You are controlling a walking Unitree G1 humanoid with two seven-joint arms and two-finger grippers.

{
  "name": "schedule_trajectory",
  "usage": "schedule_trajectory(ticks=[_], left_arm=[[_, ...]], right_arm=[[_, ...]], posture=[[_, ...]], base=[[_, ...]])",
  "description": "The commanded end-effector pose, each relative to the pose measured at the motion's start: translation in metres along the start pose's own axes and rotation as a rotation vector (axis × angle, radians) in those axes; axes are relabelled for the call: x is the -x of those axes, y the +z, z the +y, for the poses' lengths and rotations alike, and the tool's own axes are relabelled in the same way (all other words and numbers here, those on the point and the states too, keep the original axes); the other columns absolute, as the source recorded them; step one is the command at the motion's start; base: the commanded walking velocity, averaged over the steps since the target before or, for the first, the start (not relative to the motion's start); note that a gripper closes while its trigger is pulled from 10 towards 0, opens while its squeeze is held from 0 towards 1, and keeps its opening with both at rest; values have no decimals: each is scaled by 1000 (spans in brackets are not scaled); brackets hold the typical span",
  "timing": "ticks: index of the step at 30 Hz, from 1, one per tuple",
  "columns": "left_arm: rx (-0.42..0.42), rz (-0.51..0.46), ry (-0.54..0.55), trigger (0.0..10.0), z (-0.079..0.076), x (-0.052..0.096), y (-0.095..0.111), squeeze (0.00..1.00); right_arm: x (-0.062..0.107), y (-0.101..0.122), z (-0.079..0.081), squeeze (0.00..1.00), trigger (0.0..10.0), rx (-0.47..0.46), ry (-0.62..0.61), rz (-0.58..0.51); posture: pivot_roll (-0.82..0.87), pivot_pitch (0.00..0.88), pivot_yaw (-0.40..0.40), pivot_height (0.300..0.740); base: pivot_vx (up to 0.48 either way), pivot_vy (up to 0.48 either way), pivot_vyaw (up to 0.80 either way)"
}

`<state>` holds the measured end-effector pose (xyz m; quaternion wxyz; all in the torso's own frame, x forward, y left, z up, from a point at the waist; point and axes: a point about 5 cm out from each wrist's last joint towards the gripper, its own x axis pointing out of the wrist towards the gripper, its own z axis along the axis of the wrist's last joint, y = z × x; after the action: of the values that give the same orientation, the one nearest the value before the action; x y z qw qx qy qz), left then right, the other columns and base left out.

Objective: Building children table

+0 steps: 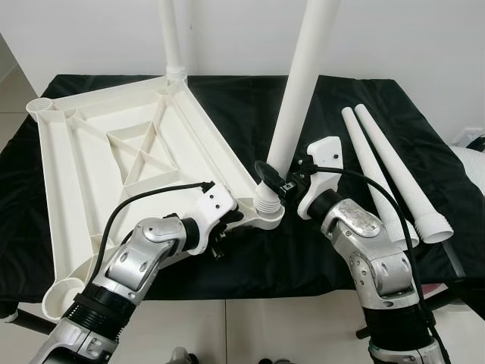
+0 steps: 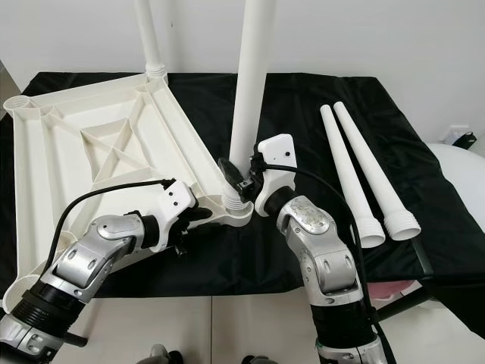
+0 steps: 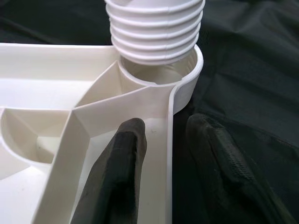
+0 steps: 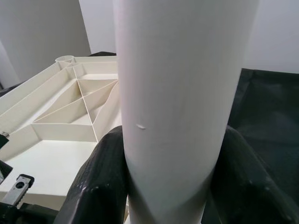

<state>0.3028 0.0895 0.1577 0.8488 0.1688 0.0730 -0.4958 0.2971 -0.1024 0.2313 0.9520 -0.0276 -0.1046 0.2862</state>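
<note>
Head views: upturned tabletop (image 1: 114, 152) lies on black cloth (image 1: 394, 121); leg (image 1: 299, 98) stands in its near corner socket (image 1: 265, 208) | Left wrist: left gripper (image 3: 163, 154) straddles tabletop rim | Right wrist: right gripper (image 4: 173, 186) grips the leg.

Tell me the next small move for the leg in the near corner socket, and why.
Probably the right gripper should twist the leg further into the corner socket. Several threads stand above the socket's rim, so the leg looks not fully seated. The left gripper straddles the tabletop's edge wall beside the socket, still open.
</note>
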Motion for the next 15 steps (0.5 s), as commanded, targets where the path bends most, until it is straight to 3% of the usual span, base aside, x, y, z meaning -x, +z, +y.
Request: schedule_trajectory(ticks=[1,2,3,4,11,15], left_arm=[[43,54,-17,10000,-3,3,-16,0],[43,54,-17,10000,-3,3,-16,0],[49,40,-11,4275,-2,2,-15,0],[49,26,-6,0,-2,1,-13,0],[14,34,-3,0,-2,-1,-12,0],[-46,67,-24,0,-3,0,-14,0]], right_arm=[[0,3,-1,0,10000,4,4,-21],[0,3,-1,0,10000,4,4,-21],[0,3,-1,0,10000,3,6,-22],[-1,3,0,0,10000,3,8,-22],[-2,4,0,0,10000,1,12,-23],[-1,4,-1,0,10000,2,9,-21]], posture=[[4,135,-21,740],[4,135,-21,740],[5,136,-24,740],[5,137,-25,740],[1,139,-25,740],[-1,142,-21,740]], base=[[0,0,0],[0,0,0],[0,0,0],[0,0,0],[0,0,0],[0,0,0]])
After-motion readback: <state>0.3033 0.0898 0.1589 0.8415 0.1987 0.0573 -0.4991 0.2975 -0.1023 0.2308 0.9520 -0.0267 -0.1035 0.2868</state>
